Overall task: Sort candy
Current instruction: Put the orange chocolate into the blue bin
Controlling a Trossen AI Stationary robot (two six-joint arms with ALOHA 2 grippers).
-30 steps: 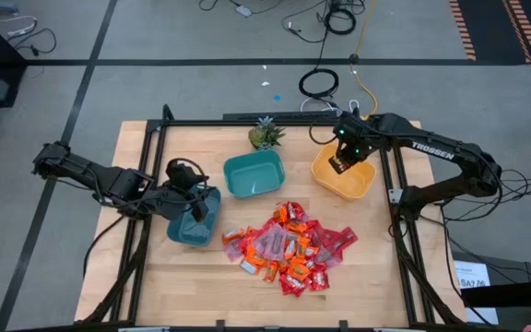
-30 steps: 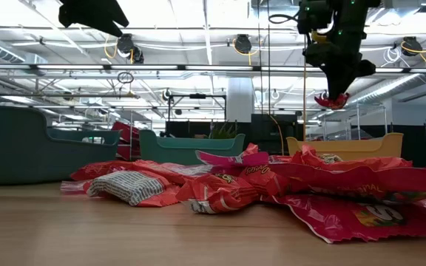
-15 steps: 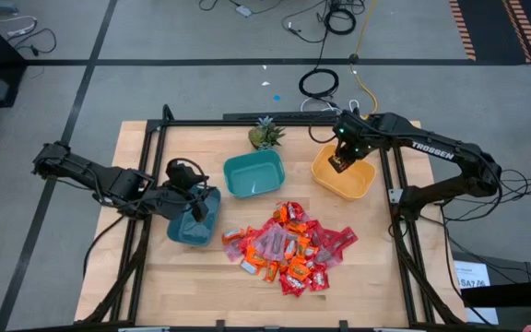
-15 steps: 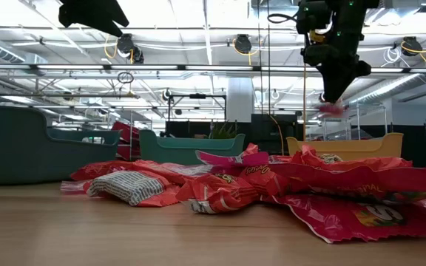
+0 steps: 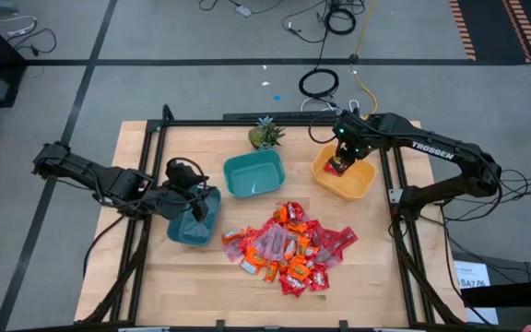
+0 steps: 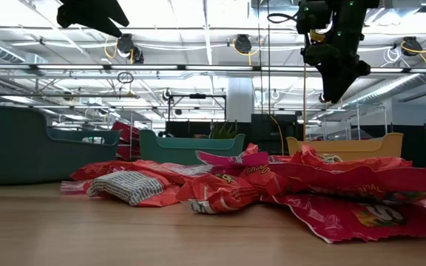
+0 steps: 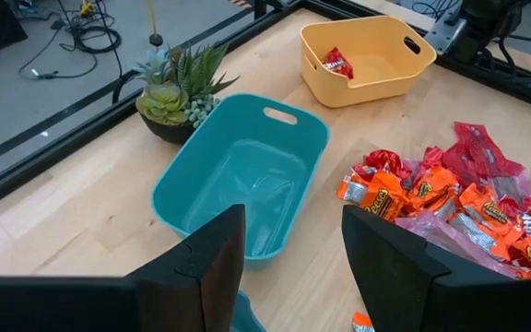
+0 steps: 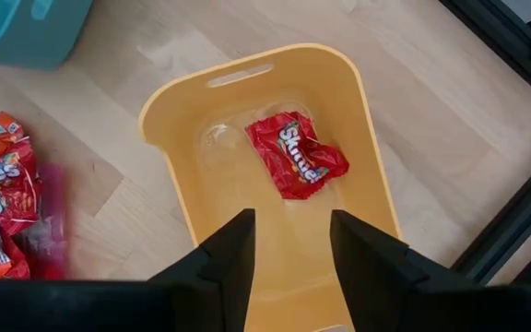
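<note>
The candy pile of red, orange and pink wrappers lies on the table's near middle. One red candy lies flat on the floor of the yellow bowl at the far right. My right gripper hangs open straight above that bowl, pointing down, with nothing between its fingers; the low view shows it high over the table. My left gripper is open and empty above the dark teal bowl at the left.
A light teal bowl stands empty at the far middle, between the other two bowls. A small green plant in a pot sits behind it at the far edge. A black metal frame borders the table.
My right gripper has let go of the red candy it held above the yellow bowl. The candy has fallen and now lies flat on the bowl's floor. The gripper has stayed in place above the bowl.
</note>
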